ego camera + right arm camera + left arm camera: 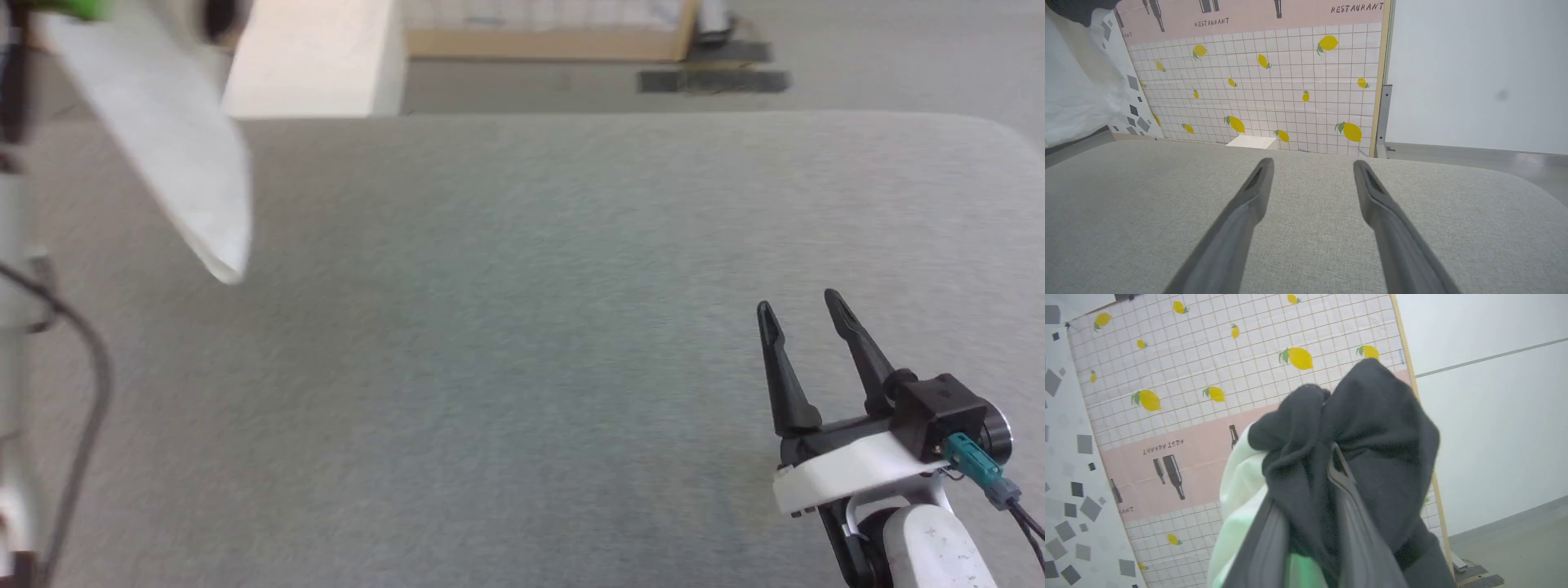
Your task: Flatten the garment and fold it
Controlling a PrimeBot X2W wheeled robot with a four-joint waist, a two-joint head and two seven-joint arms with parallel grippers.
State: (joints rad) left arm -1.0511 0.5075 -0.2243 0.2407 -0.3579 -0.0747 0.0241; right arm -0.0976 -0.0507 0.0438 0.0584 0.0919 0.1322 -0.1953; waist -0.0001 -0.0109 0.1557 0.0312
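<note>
**Item: garment, held aloft by one tool, not yet laid out**

- Location. The garment [171, 147] hangs at the far left, above the grey tabletop [571, 327]. Its lowest white corner appears clear of the surface, though contact cannot be ruled out.
- Left tool [1306, 486]. Clenched on the garment, with black sleeve fabric wadded between and over the fingers [1359, 531] and pale body cloth spilling to one side.
- Right tool [798, 302]. Released, jaws spread and nothing between them. It is moving well above the near right of the tabletop, well apart from the cloth.

**Hazards**
- The grasp sits on a bunch, not a single edge. If lowered this way, the cloth is likely to land crumpled instead of flat.
- With a single hold, the cloth could slip out or twist as it swings.
- A loose cable [90, 392] runs beside the hanging cloth and may snag it.

**Differences between views**
- Left wrist view: shows what is gripped, namely the black sleeve.
- Head view: shows the white body, its height and the bare tabletop.
- Right wrist view: shows the spread jaws, a white fold at its left edge, and a lemon-print panel [1274, 81] beyond.
</note>
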